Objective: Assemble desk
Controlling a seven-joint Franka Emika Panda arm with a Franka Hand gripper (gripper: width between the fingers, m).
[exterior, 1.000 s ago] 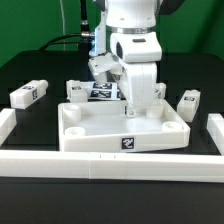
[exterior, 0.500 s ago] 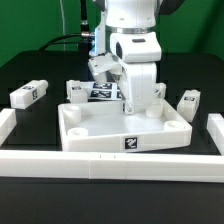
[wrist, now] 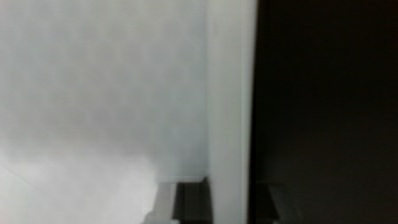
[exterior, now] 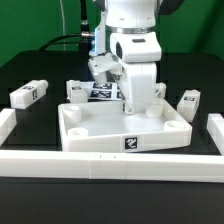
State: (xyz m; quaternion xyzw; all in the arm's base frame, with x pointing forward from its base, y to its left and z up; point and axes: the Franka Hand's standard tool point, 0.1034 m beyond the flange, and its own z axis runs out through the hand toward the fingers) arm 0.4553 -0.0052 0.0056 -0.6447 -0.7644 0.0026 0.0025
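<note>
The desk top point(exterior: 95, 138), a smooth white plastic tray, rectangular with a raised rim and round corner sockets, sits at the centre of the exterior view. A black-and-white tag is on its front wall. Short square white legs lie around it: one leg point(exterior: 27, 95) well apart at the exterior view's left, a second leg point(exterior: 78, 91) near the back left corner, and a third leg point(exterior: 188, 103) just beside the right end. The jaws reach down at the tray's back edge, nearly closed and gripping it. The wrist view shows the tray's blurred white wall between the two dark fingers. A long plain white rail point(exterior: 100, 166) runs along the front of the matte black bench point(exterior: 40, 195).
</note>
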